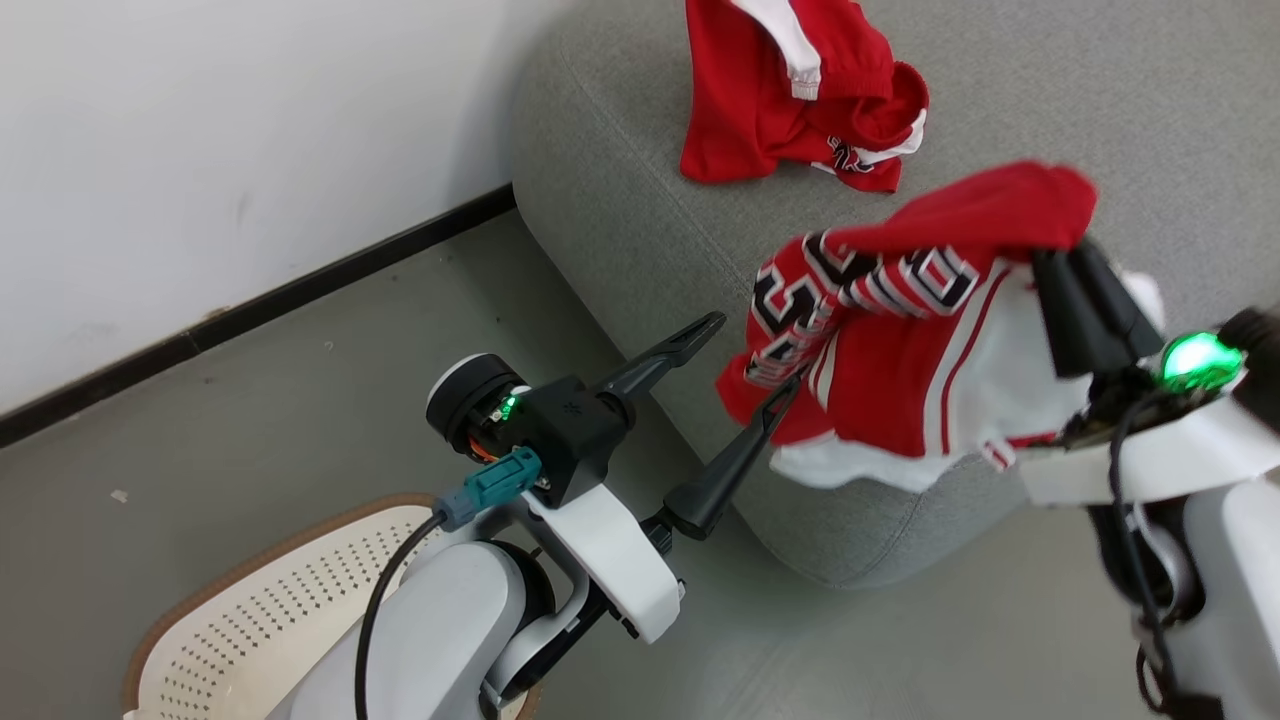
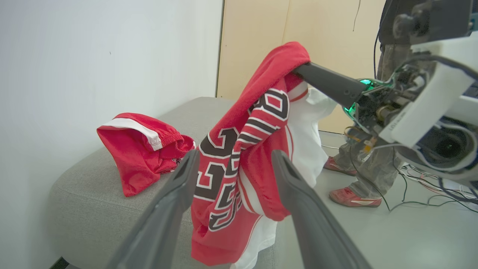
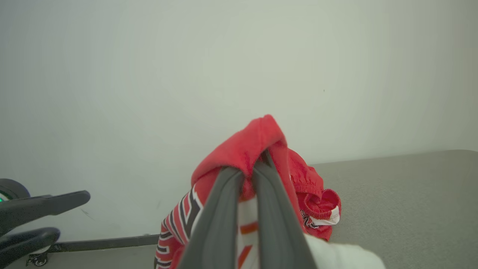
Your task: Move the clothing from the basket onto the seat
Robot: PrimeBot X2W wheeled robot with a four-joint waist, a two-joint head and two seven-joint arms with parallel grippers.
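Clamping a fold of the lettered jersey [image 1: 900,380], the right gripper [image 1: 1065,262] holds it hanging over the near edge of the sofa [image 1: 640,200]. Just beside it the left gripper [image 1: 755,353] gapes wide, empty. Farther back on the cushion lies the white-trimmed red garment [image 1: 770,110]; the basket [image 1: 260,610] sits near left.

White wall [image 1: 200,150] with black baseboard [image 1: 250,310], grey floor [image 1: 250,430], person's red shoes [image 2: 354,198]

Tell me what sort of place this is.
Probably a robotics lab or test room dressed as a home: a grey sofa on bare grey floor, loose cables trailing across it, and a person standing by.
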